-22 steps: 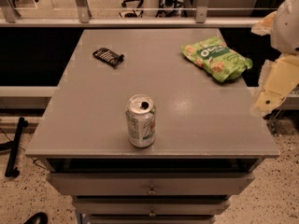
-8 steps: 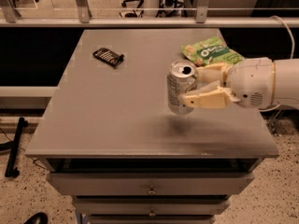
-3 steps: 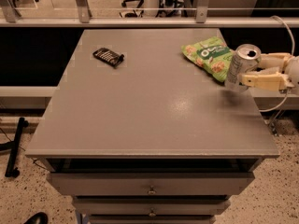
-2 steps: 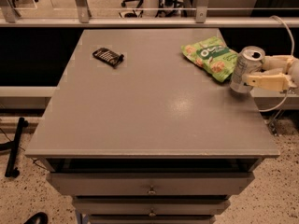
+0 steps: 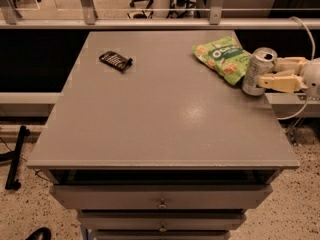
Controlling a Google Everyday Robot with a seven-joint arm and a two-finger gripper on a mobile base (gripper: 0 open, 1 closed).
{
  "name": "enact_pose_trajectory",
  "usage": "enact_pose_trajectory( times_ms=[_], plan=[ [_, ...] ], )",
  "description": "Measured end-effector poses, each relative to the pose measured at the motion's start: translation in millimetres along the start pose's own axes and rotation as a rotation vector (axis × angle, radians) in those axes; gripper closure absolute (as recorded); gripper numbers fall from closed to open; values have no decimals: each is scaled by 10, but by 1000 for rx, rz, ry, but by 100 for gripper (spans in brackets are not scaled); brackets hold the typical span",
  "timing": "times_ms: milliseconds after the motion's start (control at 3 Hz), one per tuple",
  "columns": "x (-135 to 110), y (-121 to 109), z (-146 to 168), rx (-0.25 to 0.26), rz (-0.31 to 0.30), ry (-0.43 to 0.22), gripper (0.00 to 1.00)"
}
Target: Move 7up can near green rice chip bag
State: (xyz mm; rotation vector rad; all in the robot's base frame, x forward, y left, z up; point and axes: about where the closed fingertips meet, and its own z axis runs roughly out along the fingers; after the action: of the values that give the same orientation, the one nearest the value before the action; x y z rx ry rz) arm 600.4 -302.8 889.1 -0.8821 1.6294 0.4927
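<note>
The 7up can (image 5: 256, 70), silver with green markings and a pull-tab top, stands upright at the right edge of the grey table (image 5: 160, 119). It is just right of the green rice chip bag (image 5: 222, 58), nearly touching the bag's lower right corner. My gripper (image 5: 267, 72) reaches in from the right over the table's edge. Its cream fingers (image 5: 280, 83) lie on both sides of the can and are closed on it.
A small flat dark object (image 5: 116, 60) lies at the table's far left. Drawers (image 5: 162, 203) sit under the tabletop. A cable (image 5: 306, 30) loops at the right behind the arm. A rail and chair legs are beyond the far edge.
My gripper has carried the can from the table's front middle to the right edge beside the green bag. Over the last second the can moved slightly left and toward the back.
</note>
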Motion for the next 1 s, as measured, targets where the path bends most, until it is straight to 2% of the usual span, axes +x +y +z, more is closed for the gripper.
enact_pose_trajectory(
  times_ms=[667, 1000],
  plan=[
    [-91, -135, 604, -90, -22, -48, 100],
    [-88, -205, 665, -94, -28, -40, 100]
  ],
)
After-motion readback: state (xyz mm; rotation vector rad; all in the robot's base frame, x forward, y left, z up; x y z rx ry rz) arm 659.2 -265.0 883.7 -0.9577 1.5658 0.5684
